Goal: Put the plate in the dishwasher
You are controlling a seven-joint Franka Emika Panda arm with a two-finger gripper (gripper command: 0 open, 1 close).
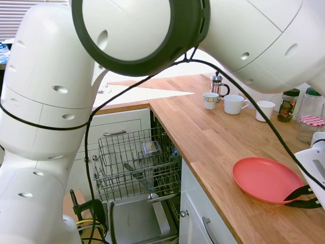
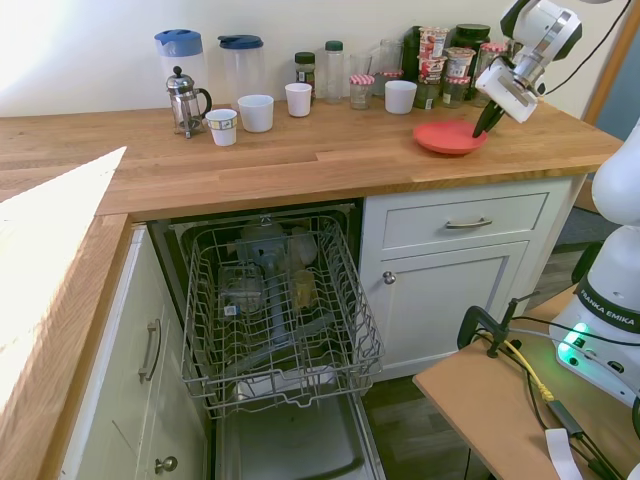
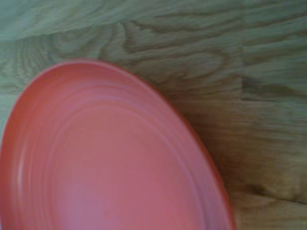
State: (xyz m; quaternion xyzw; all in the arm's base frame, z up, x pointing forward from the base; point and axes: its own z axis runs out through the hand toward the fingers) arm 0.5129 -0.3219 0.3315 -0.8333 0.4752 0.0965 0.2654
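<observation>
The coral-pink plate lies on the wooden counter to the right of the dishwasher; it also shows as the plate and fills the wrist view as the plate. My gripper reaches down at the plate's near-right rim, its black fingers pinched together on that rim; from the other side the gripper stands at the plate's right edge. The dishwasher stands open below the counter with its grey wire rack pulled out over the lowered door.
White mugs and a French press stand further back on the counter. Jars and bottles line the wall behind the plate. The rack holds a few glasses. White cabinets flank the dishwasher.
</observation>
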